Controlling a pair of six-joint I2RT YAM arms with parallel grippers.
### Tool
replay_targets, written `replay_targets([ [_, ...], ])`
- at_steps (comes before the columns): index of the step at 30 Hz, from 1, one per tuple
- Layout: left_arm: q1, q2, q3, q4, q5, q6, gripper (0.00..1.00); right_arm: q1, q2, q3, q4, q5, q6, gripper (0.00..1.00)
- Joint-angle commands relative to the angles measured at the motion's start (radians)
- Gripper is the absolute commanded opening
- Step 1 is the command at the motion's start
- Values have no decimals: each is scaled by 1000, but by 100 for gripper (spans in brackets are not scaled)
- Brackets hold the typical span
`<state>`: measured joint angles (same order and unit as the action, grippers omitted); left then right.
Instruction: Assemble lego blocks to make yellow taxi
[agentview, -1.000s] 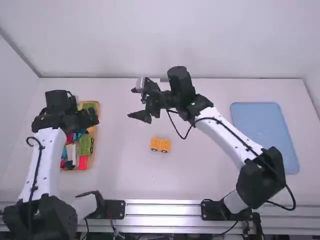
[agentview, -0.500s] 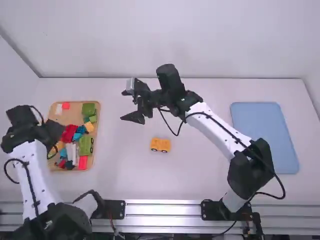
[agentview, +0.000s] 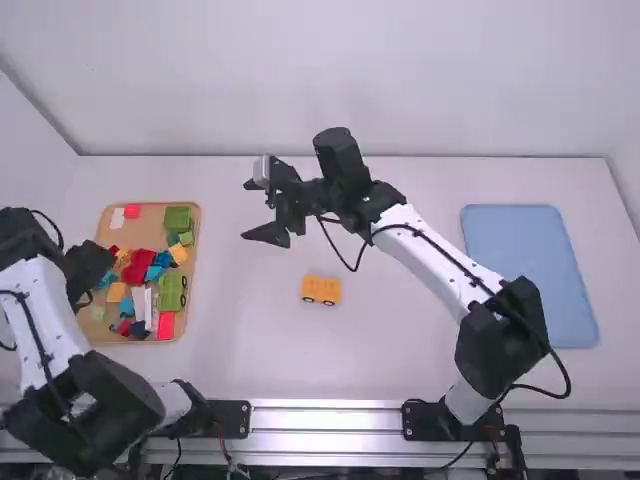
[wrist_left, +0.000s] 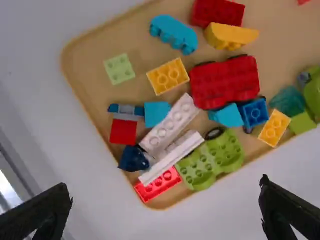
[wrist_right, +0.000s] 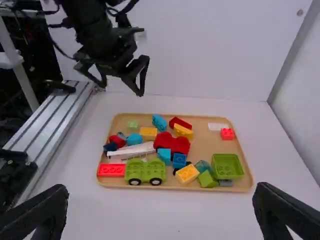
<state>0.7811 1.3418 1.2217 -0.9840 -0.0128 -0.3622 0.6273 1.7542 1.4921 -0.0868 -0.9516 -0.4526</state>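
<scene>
Chassis (agentview: 321, 290), yellow and wheeled, sits on table (agentview: 400, 340) as likely build spot, left hand (wrist_left: 164, 187) spread, empty by block tray (agentview: 150, 224), probably to pick yellow brick (wrist_left: 168, 76), right hand (wrist_right: 160, 189) also spread, empty, beyond chassis, presumably leaving room.

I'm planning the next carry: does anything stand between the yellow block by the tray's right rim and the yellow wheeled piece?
Only the tray's rim visibly lies between the yellow block and the yellow wheeled piece. The right gripper hangs just beyond that line, so a carry might pass close to it.
</scene>
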Motion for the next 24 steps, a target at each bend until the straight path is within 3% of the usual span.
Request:
replay_targets([
  [1,19,91,89,-24,-2,221,99,-2,6,37,3,-10,6,98],
  [6,2,321,190,-70,41,621,99,-13,6,39,5,-9,6,98],
  [10,-19,484,212,-47,-146,927,97,-34,6,49,10,-11,6,98],
  [14,-20,560,199,58,-177,1079,68,-40,6,49,37,-12,7,98],
  [17,-1,571,183,95,-105,1118,58,-57,6,49,58,-13,10,98],
  [24,14,571,179,142,59,1160,62,-82,6,49,73,-13,11,98],
])
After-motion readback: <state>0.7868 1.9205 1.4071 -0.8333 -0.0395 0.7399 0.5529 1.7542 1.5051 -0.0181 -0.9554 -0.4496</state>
